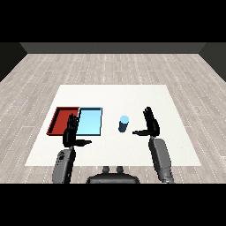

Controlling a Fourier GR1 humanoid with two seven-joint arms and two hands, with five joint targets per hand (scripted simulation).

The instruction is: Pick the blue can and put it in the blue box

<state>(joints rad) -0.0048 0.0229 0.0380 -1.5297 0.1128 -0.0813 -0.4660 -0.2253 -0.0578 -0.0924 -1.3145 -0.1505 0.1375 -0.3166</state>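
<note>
On the white table [132, 95], seen from the head view, a blue can [123, 124] stands upright a little right of the table's middle, on bare tabletop and outside both trays. At the can's nine o'clock, near but not touching it, lies the light blue tray [90, 121], and the red tray [59, 120] sits flush against that tray's far side, farther toward nine o'clock. The right hand [151, 122] is at the can's three o'clock, near it with a clear gap of table between them; its fingers are straight and point toward twelve o'clock, its thumb [140, 132] sticks out toward nine o'clock, toward the can's base, and it grasps nothing. The left hand [70, 131] hangs at the near edge of the trays, about seven o'clock from the light blue tray, over the seam where the two trays meet; its fingers are likewise straight and raised toward twelve o'clock, its thumb [84, 142] reaches toward three o'clock, and it is empty too. Both grey forearms come up from the lower corners, the right forearm [161, 159] at five o'clock from the can, the left forearm [64, 165] at seven o'clock.
</note>
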